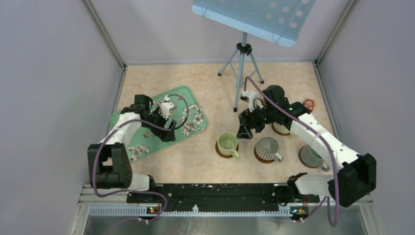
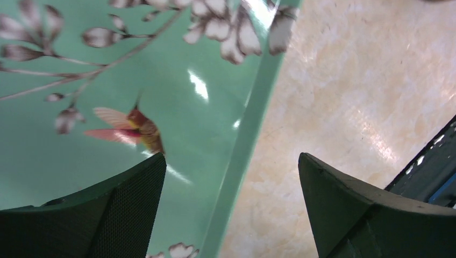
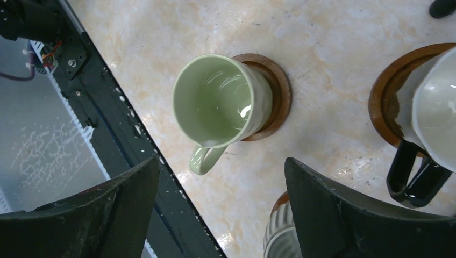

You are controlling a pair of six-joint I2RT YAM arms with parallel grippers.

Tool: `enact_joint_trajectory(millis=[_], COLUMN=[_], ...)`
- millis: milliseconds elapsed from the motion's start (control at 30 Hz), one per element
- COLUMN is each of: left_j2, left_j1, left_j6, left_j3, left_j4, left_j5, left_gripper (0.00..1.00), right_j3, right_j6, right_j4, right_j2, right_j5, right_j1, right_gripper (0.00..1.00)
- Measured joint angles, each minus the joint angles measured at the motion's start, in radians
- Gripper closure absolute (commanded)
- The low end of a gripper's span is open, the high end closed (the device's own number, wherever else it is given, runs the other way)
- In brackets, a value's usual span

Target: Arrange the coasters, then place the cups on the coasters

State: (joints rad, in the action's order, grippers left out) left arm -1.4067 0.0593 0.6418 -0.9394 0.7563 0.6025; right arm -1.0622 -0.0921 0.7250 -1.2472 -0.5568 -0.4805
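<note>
The tray (image 1: 195, 123) lies at left; cups (image 1: 227, 142) sit on coasters (image 3: 280, 94) to its right.

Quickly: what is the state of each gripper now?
Left gripper: open, holding nothing, over the tray edge.
Right gripper: open, holding nothing, above the green mug.

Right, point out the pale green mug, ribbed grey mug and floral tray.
pale green mug (image 3: 215, 102): right wrist view, its inner wall.
ribbed grey mug (image 1: 266, 146): top view, its inside.
floral tray (image 2: 226, 67): left wrist view, bare floor.
</note>
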Motion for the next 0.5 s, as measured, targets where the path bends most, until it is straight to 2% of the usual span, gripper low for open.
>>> enact_joint_trajectory(millis=[200,500], left_j2=[0.034,0.039], left_j1=[-0.154,-0.252], left_j6=[0.047,0.069], left_j3=[0.132,0.220], left_j4=[-0.035,-0.144], left_j5=[-0.127,-0.283], left_gripper=[0.14,0.49], right_j3=[0.000,0.000], right_j6=[-0.013,-0.021], right_j4=[0.010,0.020], right_j2=[0.000,0.000], right_j5=[-0.030,-0.037], right_j1=[0.000,0.002], right_gripper=[0.16,0.16])
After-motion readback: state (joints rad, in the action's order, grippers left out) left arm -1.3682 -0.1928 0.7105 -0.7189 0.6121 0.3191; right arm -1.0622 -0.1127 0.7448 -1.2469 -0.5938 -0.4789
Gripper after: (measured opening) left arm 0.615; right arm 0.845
